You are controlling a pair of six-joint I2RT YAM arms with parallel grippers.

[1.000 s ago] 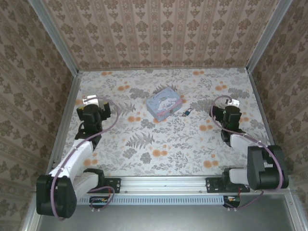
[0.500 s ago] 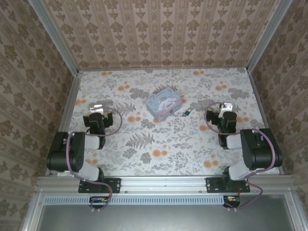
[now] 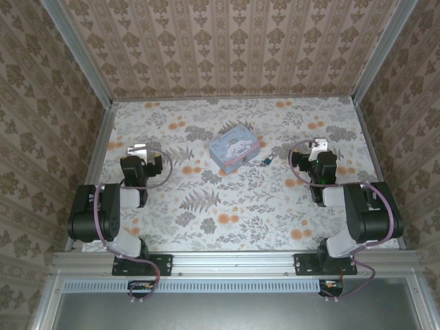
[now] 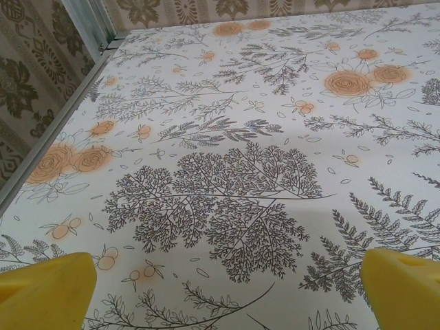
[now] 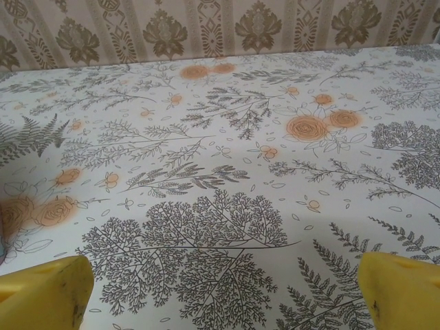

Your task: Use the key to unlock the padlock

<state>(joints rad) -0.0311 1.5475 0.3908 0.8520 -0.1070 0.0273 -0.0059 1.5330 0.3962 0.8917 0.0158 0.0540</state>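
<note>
Jaws on the left: wide open, holding nothing. In the left wrist view, one yellow fingertip (image 4: 47, 289) low in the left corner, its twin low in the right corner, far apart, with flowery counter (image 4: 227, 192) between. Jaws on the right: wide open too, holding nothing. Same look in the right wrist view, with yellow fingertips (image 5: 41, 292) in the two bottom corners and leaves and orange flowers in the middle.

From above, left arm (image 3: 135, 172) folded low near the left edge of the counter. Right arm (image 3: 323, 168) folded low near the right edge. Both well apart from the little things in the middle.

Padlock (image 3: 271, 159): tiny, dark and a bit blue, lying on the counter just to the right of the pale blue tin (image 3: 236, 150). Key (image 3: 263, 163): tiny and thin, right by the padlock, on the side toward the tin. Too small to tell whether touching the padlock or stuck in it. Both closer to the right arm than to the left arm.

Tin shut, with a cartoon on its lid, turned a little, near the middle of the counter. Brown patterned walls (image 3: 227, 48) on three sides.
</note>
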